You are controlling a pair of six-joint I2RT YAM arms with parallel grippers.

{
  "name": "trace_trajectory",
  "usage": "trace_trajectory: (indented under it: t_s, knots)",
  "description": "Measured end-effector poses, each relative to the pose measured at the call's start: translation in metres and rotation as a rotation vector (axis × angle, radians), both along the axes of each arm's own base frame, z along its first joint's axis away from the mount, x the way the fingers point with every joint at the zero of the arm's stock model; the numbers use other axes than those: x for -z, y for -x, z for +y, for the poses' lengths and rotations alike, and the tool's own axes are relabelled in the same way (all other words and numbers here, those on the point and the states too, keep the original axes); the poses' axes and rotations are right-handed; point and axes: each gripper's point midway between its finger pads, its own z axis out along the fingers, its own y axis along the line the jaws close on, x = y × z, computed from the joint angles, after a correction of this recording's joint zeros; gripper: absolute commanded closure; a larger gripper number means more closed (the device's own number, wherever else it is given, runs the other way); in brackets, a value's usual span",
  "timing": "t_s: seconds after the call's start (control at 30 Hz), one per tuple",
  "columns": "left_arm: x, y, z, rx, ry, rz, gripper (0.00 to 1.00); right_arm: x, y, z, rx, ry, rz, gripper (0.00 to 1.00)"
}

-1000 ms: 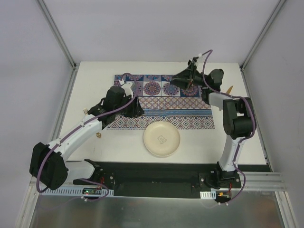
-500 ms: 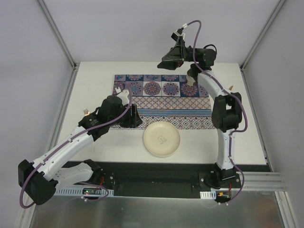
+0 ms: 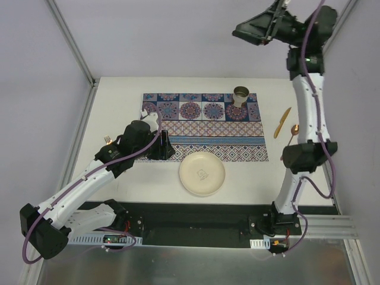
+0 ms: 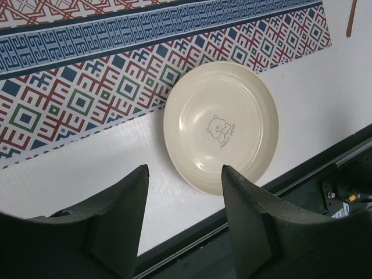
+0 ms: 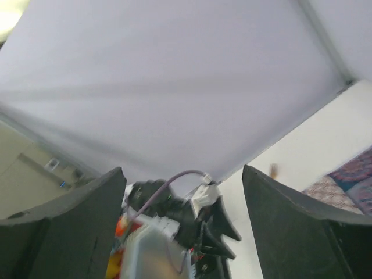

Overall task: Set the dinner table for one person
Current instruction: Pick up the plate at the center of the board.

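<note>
The dinner table (image 3: 148,185) is a white top with a blue-and-red patterned placemat (image 3: 205,127) across its middle. A cream plate (image 3: 202,173) (image 4: 221,128) lies at the mat's near edge, only its far rim on it. A metal cup (image 3: 240,95) stands upright on the mat's far right corner. My left gripper (image 3: 165,145) (image 4: 185,170) hovers open and empty just left of the plate. My right gripper (image 3: 240,29) (image 5: 181,171) is raised high above the far right of the table, open and empty, facing the left wall.
A gold knife (image 3: 282,122) and a copper spoon (image 3: 293,132) lie on the bare table right of the mat. A fork (image 3: 108,140) lies at the left, beside my left arm. Aluminium frame rails (image 3: 80,127) edge the table.
My right gripper opened wider, left the cup standing on the mat and swung up high. My left gripper opened a little and pulled back slightly toward the near side.
</note>
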Motion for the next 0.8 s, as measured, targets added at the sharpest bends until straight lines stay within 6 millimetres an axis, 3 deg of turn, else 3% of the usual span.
trace_trajectory:
  t_s: [0.1,0.17,0.23,0.33,0.47,0.57,0.63,0.7,0.8]
  knots:
    - [0.0,-0.002,0.002,-0.012,-0.008,-0.005,0.47,-0.016,-0.003,-0.039,0.263,0.032,-0.046,0.08]
    - [0.001,-0.003,0.004,-0.023,-0.014,-0.01,0.47,-0.013,-0.005,-0.069,0.489,0.098,-0.059,0.07]
    - [0.002,-0.005,0.005,-0.032,-0.022,-0.012,0.47,0.001,0.005,-0.085,0.642,0.205,-0.076,0.07]
    - [0.008,-0.007,0.004,-0.032,-0.036,0.006,0.47,0.049,0.031,-0.085,0.713,0.386,-0.055,0.07]
    - [0.027,-0.009,0.001,-0.029,-0.079,0.058,0.46,0.184,0.066,-0.073,0.65,0.623,0.113,0.08]
    - [0.042,-0.008,0.002,-0.03,-0.106,0.091,0.46,0.324,0.098,-0.085,0.605,0.782,0.366,0.1]
    - [0.05,-0.007,0.006,-0.039,-0.126,0.104,0.46,0.406,0.133,-0.097,0.578,0.89,0.551,0.12]
    - [0.059,-0.004,0.009,-0.048,-0.141,0.122,0.46,0.452,0.162,-0.104,0.564,0.936,0.654,0.13]
    - [0.076,0.0,0.011,-0.058,-0.166,0.159,0.46,0.485,0.193,-0.11,0.578,0.945,0.704,0.16]
